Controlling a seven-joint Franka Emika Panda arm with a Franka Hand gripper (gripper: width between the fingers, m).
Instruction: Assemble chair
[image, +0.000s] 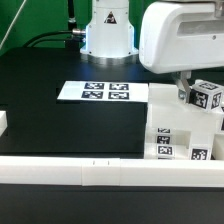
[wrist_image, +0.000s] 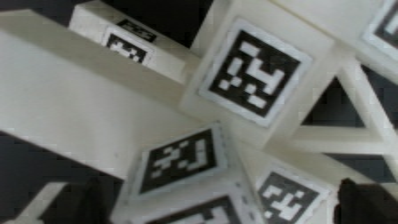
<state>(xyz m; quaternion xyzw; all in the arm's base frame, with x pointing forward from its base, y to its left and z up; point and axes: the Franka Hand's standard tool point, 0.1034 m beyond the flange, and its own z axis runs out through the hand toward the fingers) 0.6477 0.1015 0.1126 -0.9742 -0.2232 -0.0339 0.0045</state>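
The tool (image: 188, 94) hangs just above the chair (image: 182, 135) with its jaws spread wide. The chair's tagged white parts stand on the black worktop (image: 60, 125), to the exterior view's right of the marker board (image: 104, 92).

— What do you see besides the job?
— I see a black tabletop (image: 60, 125), with the marker board (image: 104, 92) lying flat on it toward the far side.
— Anything nearer?
— A long white border rail (image: 80, 172) runs along the near edge; dark cables (image: 45, 40) lie at the back.
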